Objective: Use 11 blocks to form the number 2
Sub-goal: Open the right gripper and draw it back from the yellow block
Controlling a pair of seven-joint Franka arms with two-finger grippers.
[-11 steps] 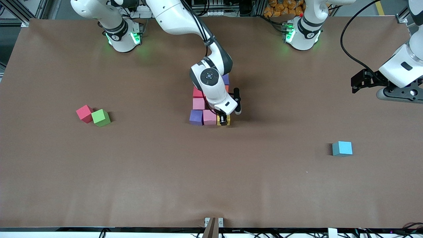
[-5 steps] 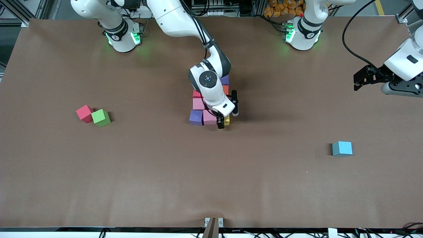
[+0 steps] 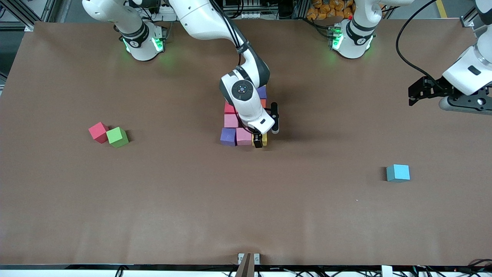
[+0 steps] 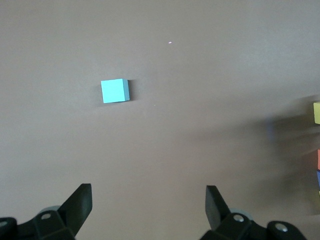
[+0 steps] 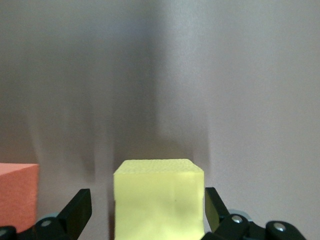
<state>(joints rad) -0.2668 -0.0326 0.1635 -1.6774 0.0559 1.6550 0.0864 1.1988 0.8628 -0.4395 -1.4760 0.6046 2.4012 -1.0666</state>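
Observation:
A cluster of blocks lies mid-table: a purple, a pink and a yellow block in the row nearest the front camera, then another pink, a red, an orange and a purple one farther from it. My right gripper is low at the yellow block, jaws open with a small gap on only one side. A red block lies toward the right arm's end. A blue block lies toward the left arm's end. My left gripper is open and empty above bare table.
A green cube touches the lone red block. The left wrist view shows the blue block and the cluster's edge. The right arm's wrist hides part of the cluster. Wide bare brown table lies toward the front camera.
My right gripper has shifted slightly at the yellow block and stays low. My left gripper has drifted a little above the table's end. No block has visibly moved.

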